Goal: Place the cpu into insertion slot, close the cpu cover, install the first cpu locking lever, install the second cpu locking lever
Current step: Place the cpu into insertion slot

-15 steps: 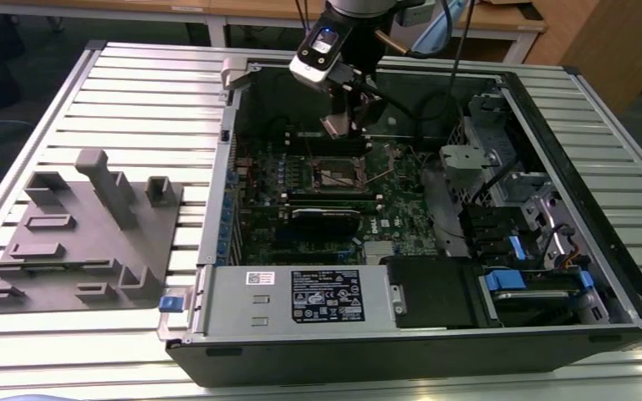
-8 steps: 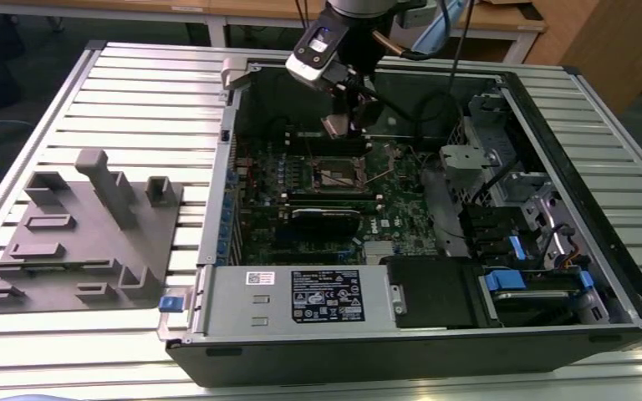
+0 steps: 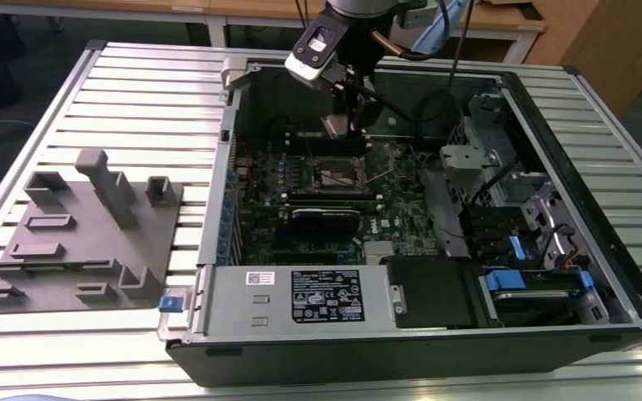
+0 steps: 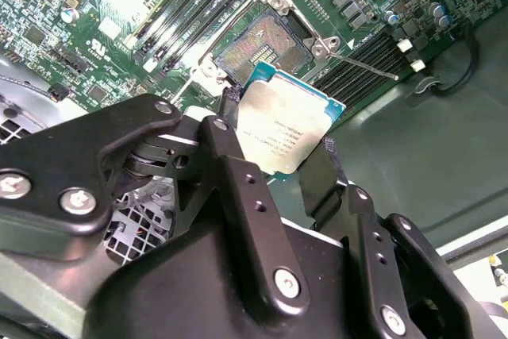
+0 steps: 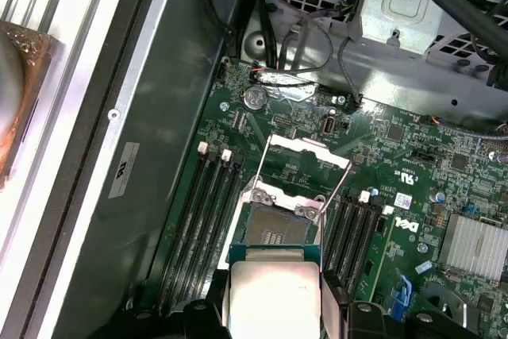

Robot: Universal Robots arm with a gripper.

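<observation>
Pincer [image 4: 279, 128] grips the cpu [image 4: 295, 117] by two opposite edges, its black fingers [image 4: 228, 129] clenched on it. In both wrist views the cpu hangs above and just beside the slot [image 5: 274, 228], apart from it, silver top facing the second wrist camera. The slot lies bare, with its cover [image 5: 309, 153] raised off it and a thin lever [image 5: 338, 188] swung up beside it. In the exterior view the arm reaches down into the open case [image 3: 588, 276] on the slatted tabletop [image 3: 131, 92], over the green board [image 3: 405, 213]
</observation>
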